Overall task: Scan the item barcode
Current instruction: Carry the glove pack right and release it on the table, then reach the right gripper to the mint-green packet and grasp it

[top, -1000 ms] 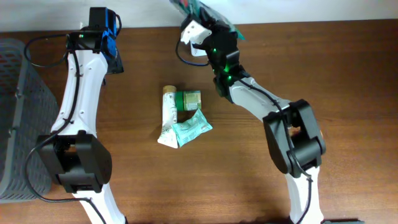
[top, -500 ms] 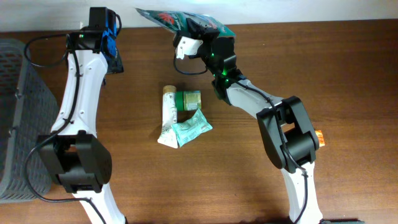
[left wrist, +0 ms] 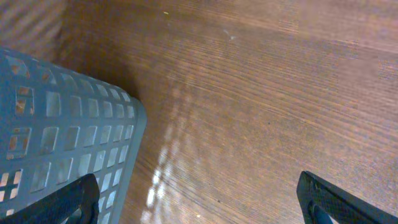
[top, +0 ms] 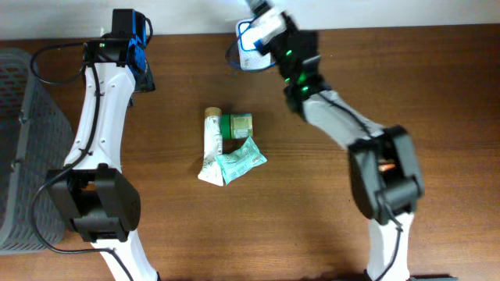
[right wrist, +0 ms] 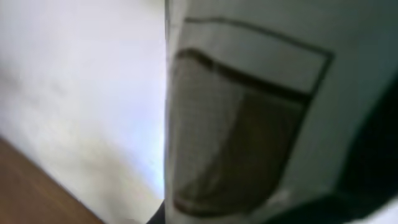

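Note:
The item, a pale packet (right wrist: 249, 124) with a dark-outlined panel, fills the right wrist view, blurred and very close to the camera. My right gripper (top: 262, 17) is raised at the far edge of the table and is shut on this packet, which hardly shows in the overhead view. No barcode can be made out on it. My left gripper (left wrist: 199, 205) stands open over bare wood at the far left (top: 131, 48), with nothing between its black fingers (left wrist: 68, 202).
A grey mesh basket (top: 19, 140) stands at the table's left edge, its corner (left wrist: 74, 143) close to the left gripper. At mid-table lie a white tube (top: 209, 148), a green box (top: 236, 125) and a teal packet (top: 241, 162).
The right arm has swung the packet from the upper left back past the overhead view's top edge, and its elbow has shifted right. The left arm has not moved.

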`<state>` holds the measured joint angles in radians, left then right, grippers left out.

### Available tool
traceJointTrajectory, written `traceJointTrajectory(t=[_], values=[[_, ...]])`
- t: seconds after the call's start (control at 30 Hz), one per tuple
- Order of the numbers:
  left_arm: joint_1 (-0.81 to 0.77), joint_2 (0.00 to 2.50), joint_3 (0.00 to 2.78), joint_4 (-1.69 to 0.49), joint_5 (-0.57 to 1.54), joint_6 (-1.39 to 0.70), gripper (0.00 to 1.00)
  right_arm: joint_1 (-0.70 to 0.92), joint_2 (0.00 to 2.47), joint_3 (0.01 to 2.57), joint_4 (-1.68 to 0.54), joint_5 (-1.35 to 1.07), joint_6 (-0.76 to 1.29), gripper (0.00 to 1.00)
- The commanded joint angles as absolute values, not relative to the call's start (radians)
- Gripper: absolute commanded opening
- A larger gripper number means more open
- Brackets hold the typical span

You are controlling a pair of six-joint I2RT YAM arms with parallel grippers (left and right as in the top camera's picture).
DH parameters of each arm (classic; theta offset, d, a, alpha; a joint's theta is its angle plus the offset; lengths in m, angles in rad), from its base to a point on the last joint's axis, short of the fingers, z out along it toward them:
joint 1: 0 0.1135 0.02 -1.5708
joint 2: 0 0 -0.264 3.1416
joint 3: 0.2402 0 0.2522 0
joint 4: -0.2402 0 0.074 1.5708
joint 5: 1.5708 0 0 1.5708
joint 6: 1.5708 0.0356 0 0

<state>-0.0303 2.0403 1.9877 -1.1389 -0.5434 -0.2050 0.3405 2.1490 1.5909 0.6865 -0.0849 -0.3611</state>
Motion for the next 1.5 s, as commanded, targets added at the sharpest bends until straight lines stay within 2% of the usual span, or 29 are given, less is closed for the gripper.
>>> traceJointTrajectory(t=[0.0, 0.13, 0.3, 0.37, 0.47, 0.53, 0.7, 0.73, 0.77, 0.8, 0.87, 1.0, 1.03, 1.17, 1.2, 1.23, 1.27, 1.47], values=[[-0.028, 2.032, 1.991, -1.139, -0.561, -0.204, 0.99, 0.279, 1.972, 1.605, 0.546, -0.199, 0.004, 0.04], [-0.028, 2.032, 1.991, -1.139, -0.561, -0.204, 0.99, 0.164, 1.818, 1.605, 0.186, -0.368, 0.270, 0.04], [-0.028, 2.032, 1.991, -1.139, -0.561, -0.204, 0.99, -0.100, 1.704, 1.605, -0.373, -0.631, 0.298, 0.04], [-0.028, 2.032, 1.991, -1.139, -0.561, -0.204, 0.99, -0.204, 1.710, 1.605, -0.563, -0.624, 0.297, 0.04], [-0.028, 2.032, 1.991, -1.139, -0.561, -0.204, 0.99, -0.391, 1.763, 1.604, -0.828, -0.490, 0.297, 0.04], [-0.028, 2.032, 1.991, -1.139, -0.561, -0.204, 0.99, -0.476, 1.800, 1.587, -0.894, -0.450, 0.297, 0.04], [-0.028, 2.032, 1.991, -1.139, -0.561, -0.204, 0.99, -0.644, 1.907, 1.508, -0.896, -0.437, 0.323, 0.04], [-0.028, 2.032, 1.991, -1.139, -0.561, -0.204, 0.99, -0.657, 1.924, 1.508, -0.903, -0.437, 0.323, 0.17], [-0.028, 2.032, 1.991, -1.139, -0.561, -0.204, 0.99, -0.664, 1.935, 1.508, -0.913, -0.437, 0.322, 0.43], [-0.028, 2.032, 1.991, -1.139, -0.561, -0.204, 0.99, -0.662, 1.937, 1.508, -0.923, -0.437, 0.301, 0.56], [-0.028, 2.032, 1.991, -1.139, -0.561, -0.204, 0.99, -0.659, 1.936, 1.509, -0.941, -0.438, 0.289, 0.66], [-0.028, 2.032, 1.991, -1.139, -0.561, -0.204, 0.99, -0.630, 1.920, 1.577, -1.063, -0.474, 0.198, 0.67], [-0.028, 2.032, 1.991, -1.139, -0.561, -0.204, 0.99, -0.606, 1.908, 1.628, -1.117, -0.471, 0.159, 0.72], [-0.028, 2.032, 1.991, -1.139, -0.561, -0.204, 0.99, -0.518, 1.900, 1.835, -1.315, -0.422, 0.109, 0.77], [-0.028, 2.032, 1.991, -1.139, -0.561, -0.204, 0.99, -0.481, 1.900, 1.864, -1.340, -0.426, 0.108, 0.80], [-0.028, 2.032, 1.991, -1.139, -0.561, -0.204, 0.99, -0.434, 1.900, 1.868, -1.344, -0.441, 0.106, 0.87], [-0.028, 2.032, 1.991, -1.139, -0.561, -0.204, 0.99, -0.356, 1.905, 1.860, -1.338, -0.440, 0.104, 0.98], [-0.028, 2.032, 1.991, -1.139, -0.561, -0.204, 0.99, 0.041, 1.973, 1.818, -1.244, -0.434, 0.104, 0.99]])
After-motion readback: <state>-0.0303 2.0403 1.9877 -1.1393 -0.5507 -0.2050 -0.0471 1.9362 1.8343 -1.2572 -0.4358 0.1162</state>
